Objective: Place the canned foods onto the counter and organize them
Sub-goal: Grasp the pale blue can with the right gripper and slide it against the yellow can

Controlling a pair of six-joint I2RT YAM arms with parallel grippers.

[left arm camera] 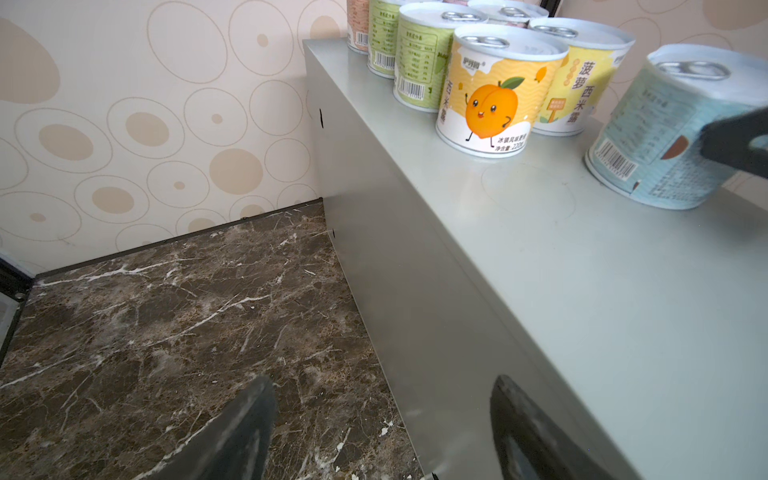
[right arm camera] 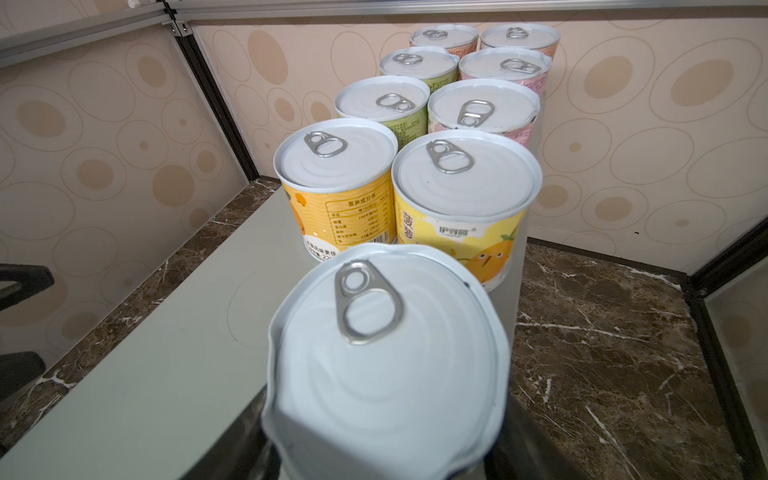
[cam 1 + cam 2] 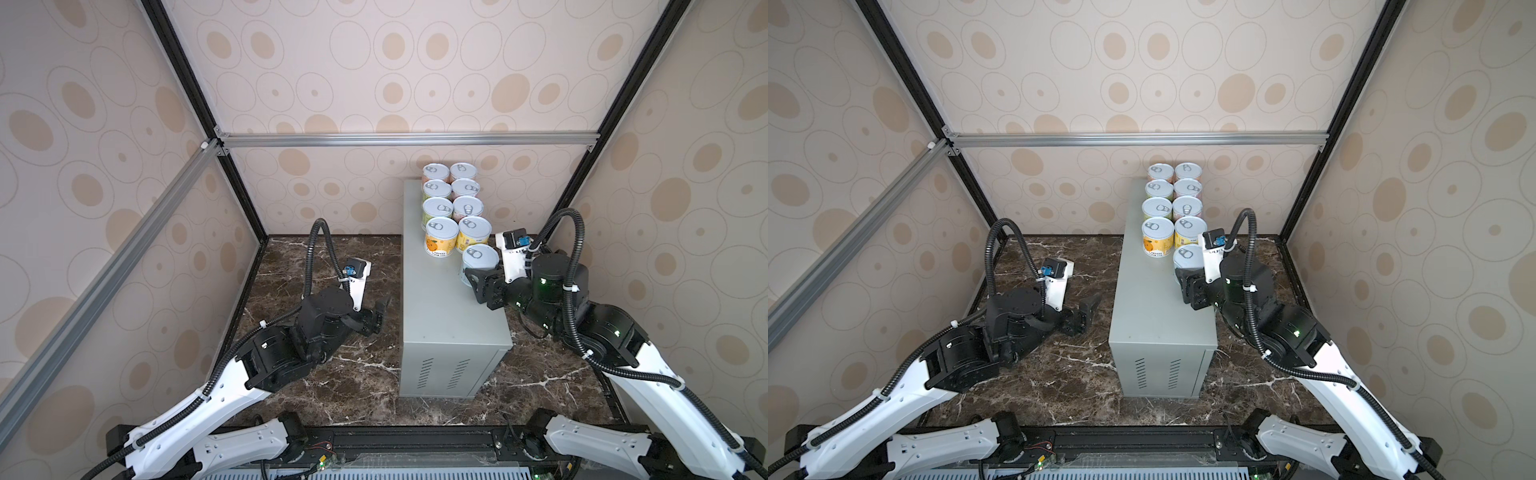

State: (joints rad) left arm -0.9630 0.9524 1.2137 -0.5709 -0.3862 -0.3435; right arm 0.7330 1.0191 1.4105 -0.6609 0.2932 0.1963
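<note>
- The left black parallel gripper [image 3: 381, 309] hangs high over the dark brown veined marble surface [image 3: 332, 374], jaws parted, nothing between them.
- The tall light-grey metal counter [image 3: 440, 320] stands just beside it.
- Eight short cans with silvery pull-tab lids [image 3: 438, 208] stand in two rows at its far end.
- A pale blue-labelled can [image 3: 480, 257], slightly tilted, is at the counter's right edge, clamped in the right black gripper [image 3: 480, 280].

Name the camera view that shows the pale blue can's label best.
Left wrist view: the pale blue can shows its printed side and barcode, partly covered by the right gripper's finger. The right wrist view shows only its lid; both top views show lid and a sliver of label.
</note>
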